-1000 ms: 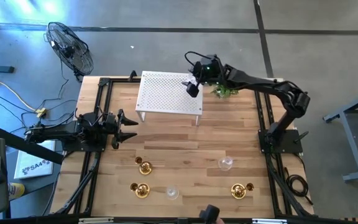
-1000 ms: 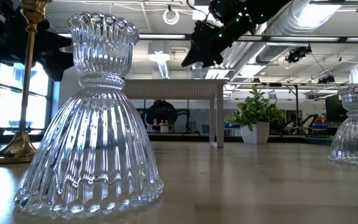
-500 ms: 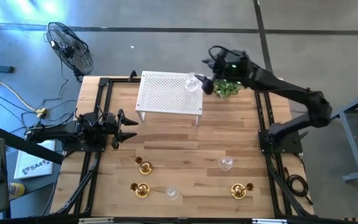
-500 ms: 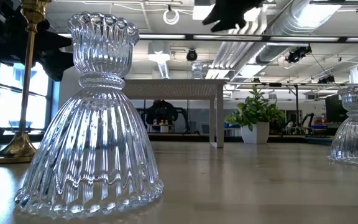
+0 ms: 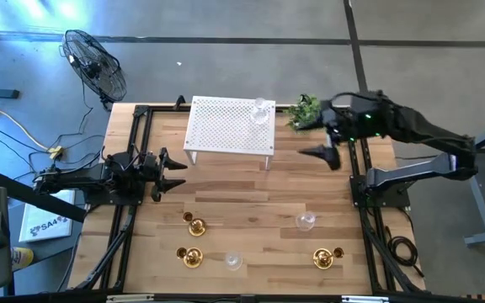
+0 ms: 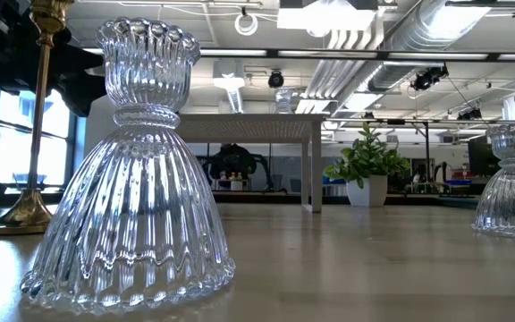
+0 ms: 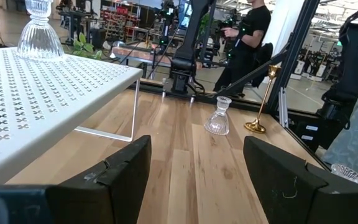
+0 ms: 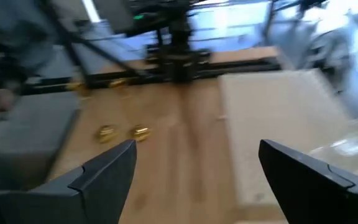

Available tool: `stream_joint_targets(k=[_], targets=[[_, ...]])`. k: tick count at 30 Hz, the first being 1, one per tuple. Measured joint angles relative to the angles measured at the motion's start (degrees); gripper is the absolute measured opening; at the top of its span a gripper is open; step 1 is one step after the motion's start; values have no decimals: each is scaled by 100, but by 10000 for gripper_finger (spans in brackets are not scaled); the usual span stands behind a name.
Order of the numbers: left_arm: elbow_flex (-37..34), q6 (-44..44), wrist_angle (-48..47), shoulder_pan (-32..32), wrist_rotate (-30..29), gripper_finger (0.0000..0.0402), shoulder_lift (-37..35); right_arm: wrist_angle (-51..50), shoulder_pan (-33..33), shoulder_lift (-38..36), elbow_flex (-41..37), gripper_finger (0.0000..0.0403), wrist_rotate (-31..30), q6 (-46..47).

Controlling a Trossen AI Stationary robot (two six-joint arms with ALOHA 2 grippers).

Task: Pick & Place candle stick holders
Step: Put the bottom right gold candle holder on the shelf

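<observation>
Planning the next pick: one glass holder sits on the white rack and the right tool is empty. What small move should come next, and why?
Probably swing the open right tool down toward the clear glass holder on the wood table. It is the nearest one on that side, stands upright with free space around it, and the rack already holds one glass holder.

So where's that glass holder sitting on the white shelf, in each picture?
High view: glass holder at the white shelf's far right corner.
Low view: small, on the shelf top, centre.
Left wrist view: upper left, on the shelf.
Right wrist view: too blurred to tell.
Shared landmark: the white shelf.
</observation>
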State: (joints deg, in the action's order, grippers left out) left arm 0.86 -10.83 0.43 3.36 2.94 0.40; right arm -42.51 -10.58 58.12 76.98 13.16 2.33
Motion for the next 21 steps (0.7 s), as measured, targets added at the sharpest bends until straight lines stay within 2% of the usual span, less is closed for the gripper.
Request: stream_joint_targets(k=[3, 6, 14, 21], targets=[[0, 0, 0, 0, 0, 250, 0, -474, 327, -256, -1, 330, 286, 665], [0, 0, -5, 0, -32, 250, 0, -1035, 656, -462, 1, 330, 251, 1377], [0, -15, -11, 0, -81, 250, 0, -2028, 1801, -563, 1, 326, -399, 3479], [0, -17, -13, 0, -92, 250, 0, -2499, 2946, -292, 1, 326, -927, 5267]])
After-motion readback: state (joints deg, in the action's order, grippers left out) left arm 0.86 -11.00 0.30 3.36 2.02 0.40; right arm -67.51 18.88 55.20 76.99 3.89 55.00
